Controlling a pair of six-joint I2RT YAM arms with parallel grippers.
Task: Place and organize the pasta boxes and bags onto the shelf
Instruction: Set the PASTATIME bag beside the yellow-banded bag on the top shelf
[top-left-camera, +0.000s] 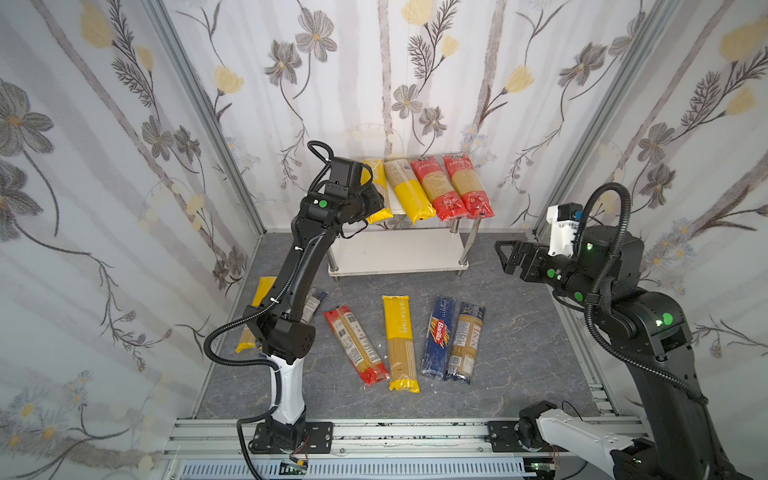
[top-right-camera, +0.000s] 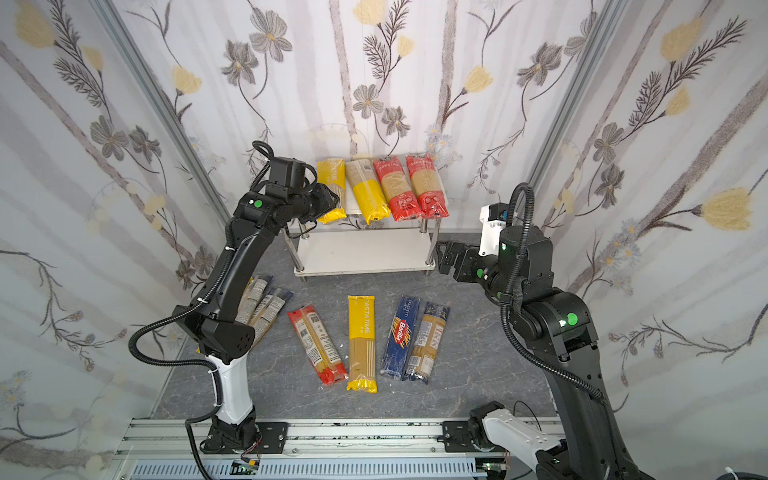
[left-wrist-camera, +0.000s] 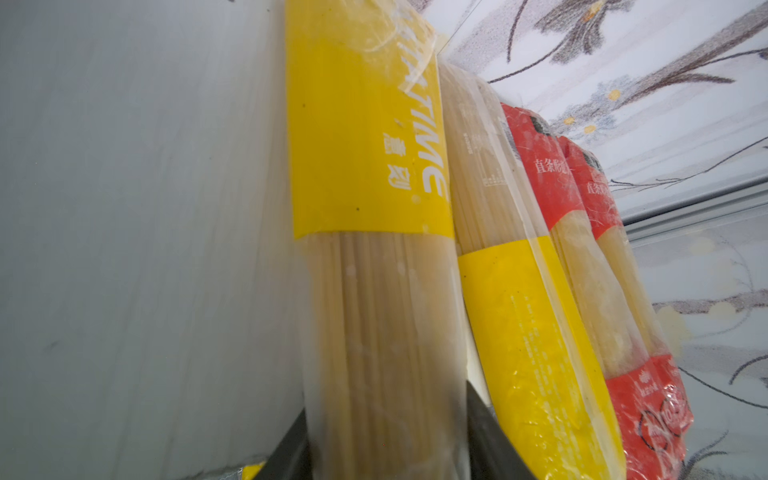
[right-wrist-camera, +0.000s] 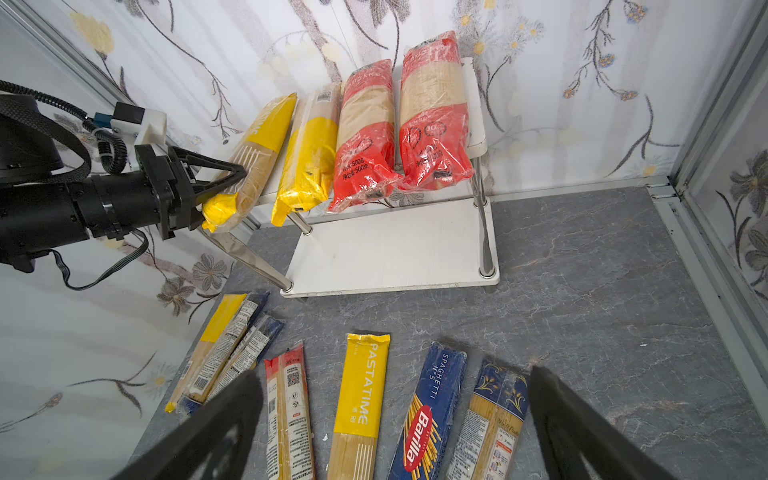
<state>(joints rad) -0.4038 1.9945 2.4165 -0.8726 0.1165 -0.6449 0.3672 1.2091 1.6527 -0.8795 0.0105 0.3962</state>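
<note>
Straddling yellow bag (right-wrist-camera: 257, 153) on shelf (right-wrist-camera: 395, 249), left gripper (right-wrist-camera: 232, 178) hold unclear, right gripper (top-left-camera: 502, 258) spread wide

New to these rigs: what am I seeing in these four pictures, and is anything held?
Two robot arms with grippers work over a grey tabletop. Two pictures look down from overhead; two come from wrist cameras. The white shelf at the back carries four spaghetti packs on top; seven more lie on the tabletop, one a Barilla box. The left gripper straddles the leftmost yellow pack on the shelf; a firm grip isn't clear. The right gripper is open and empty.
</note>
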